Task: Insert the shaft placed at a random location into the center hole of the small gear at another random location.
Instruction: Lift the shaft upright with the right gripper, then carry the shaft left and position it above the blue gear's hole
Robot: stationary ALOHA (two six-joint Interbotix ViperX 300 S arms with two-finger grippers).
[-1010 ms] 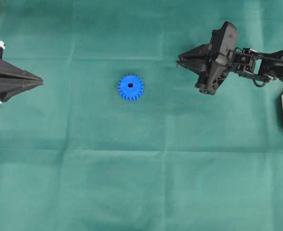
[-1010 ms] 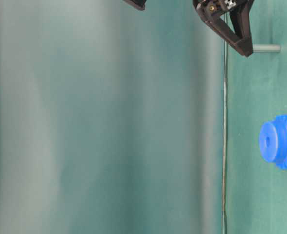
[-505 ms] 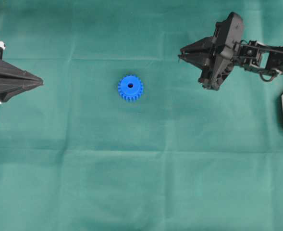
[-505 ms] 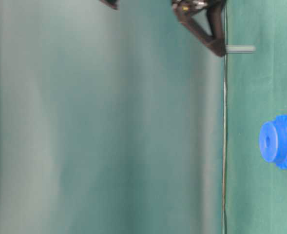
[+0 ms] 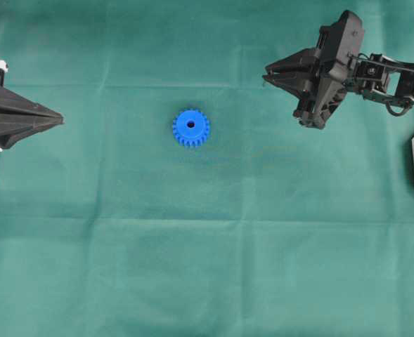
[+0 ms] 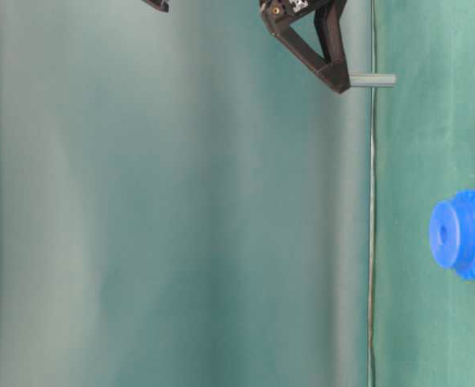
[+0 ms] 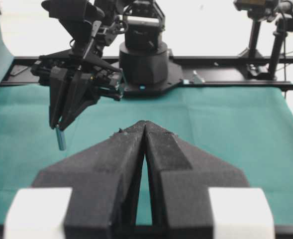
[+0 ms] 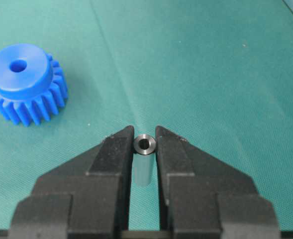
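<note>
**A:** Where is everything?

**B:** Seen from overhead, the small gear [image 5: 190, 128] lies flat on the green cloth [image 5: 192, 253], its center hole [image 5: 190, 125] facing up. The right gripper [image 8: 145, 149], at the gear's two o'clock and well apart from it, is clenched on the shaft [image 8: 145, 164], which hangs clear of the cloth. The left gripper [image 7: 144, 130] rests pinched together, holding nothing, at the gear's nine o'clock.

**A:** What could go wrong?

**B:** Probably a thin grip: if the pin tilts or slips, it would strike the hub and nudge the loose gear instead of entering.
</note>
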